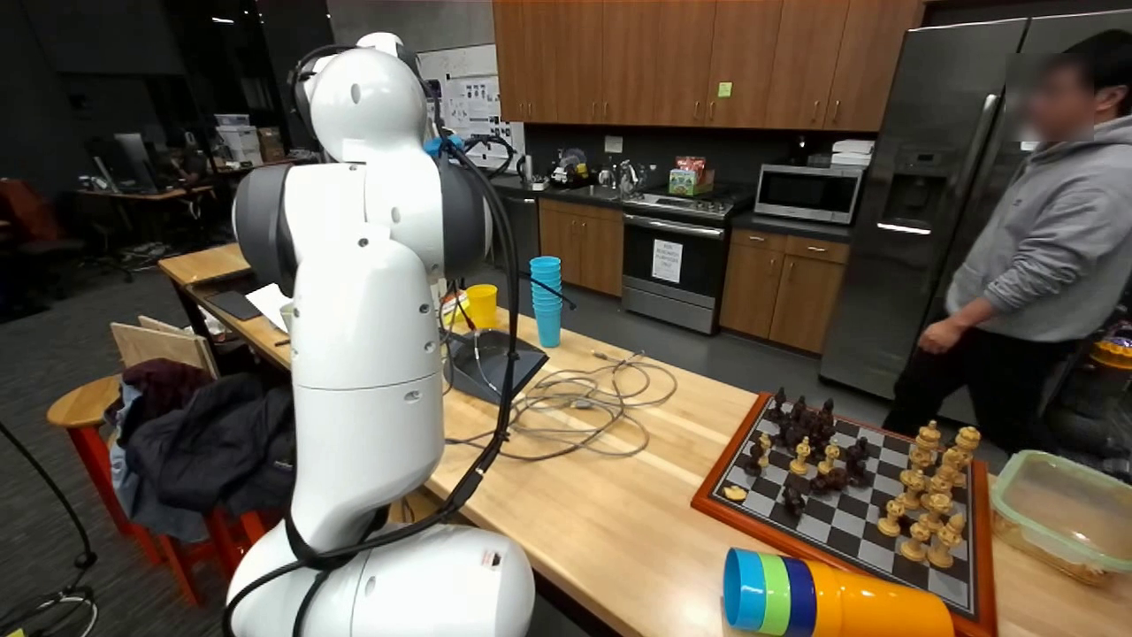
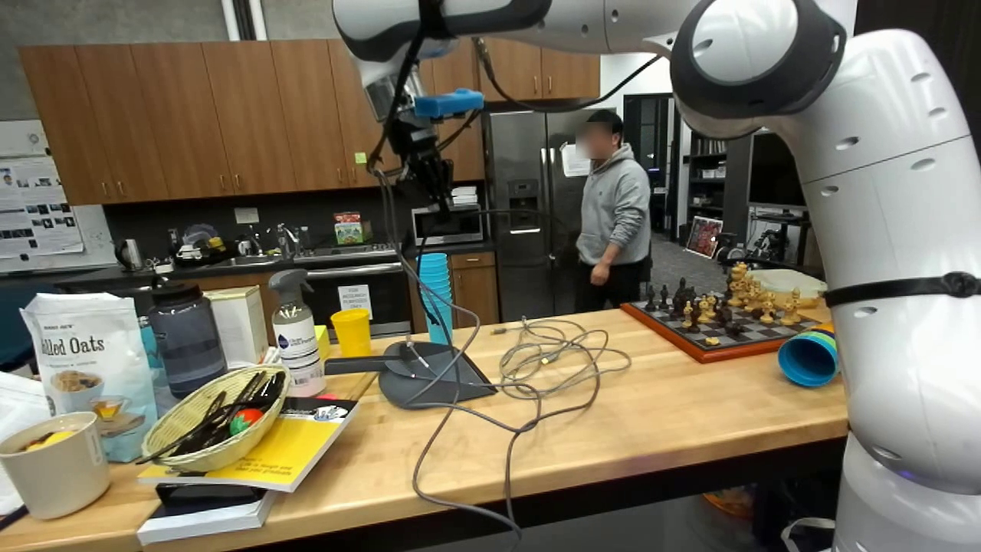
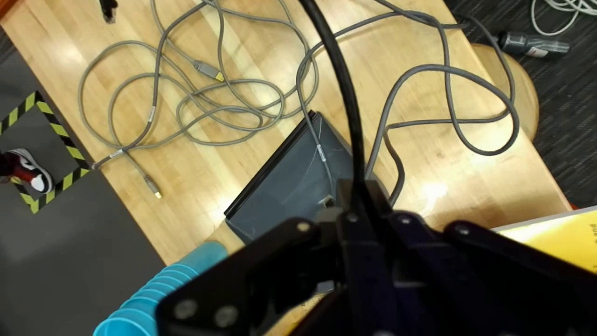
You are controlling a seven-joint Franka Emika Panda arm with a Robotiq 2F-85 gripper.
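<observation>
Gripper [image 3: 359,193] is up over the table [image 2: 667,406] near its kitchen-side edge, jaws clamped on a thin black cord [image 3: 349,93] that runs out beyond the grip; probably pinched that tight because it's so slim. Can't make out both cord ends. Dustpan [image 3: 289,182] lies flat below. Cup stack [image 1: 546,317] stands at the kitchen-side edge, likely nested to save room. Grey cables [image 3: 208,70] loop loose, trailing over the opposite edge. Chessboard [image 2: 701,353] reaches the kitchen-side edge too. Person [image 2: 615,207] by the fridge [image 2: 515,284].

Both exterior views face the cabinets [image 1: 699,60]; the wrist view looks down.
</observation>
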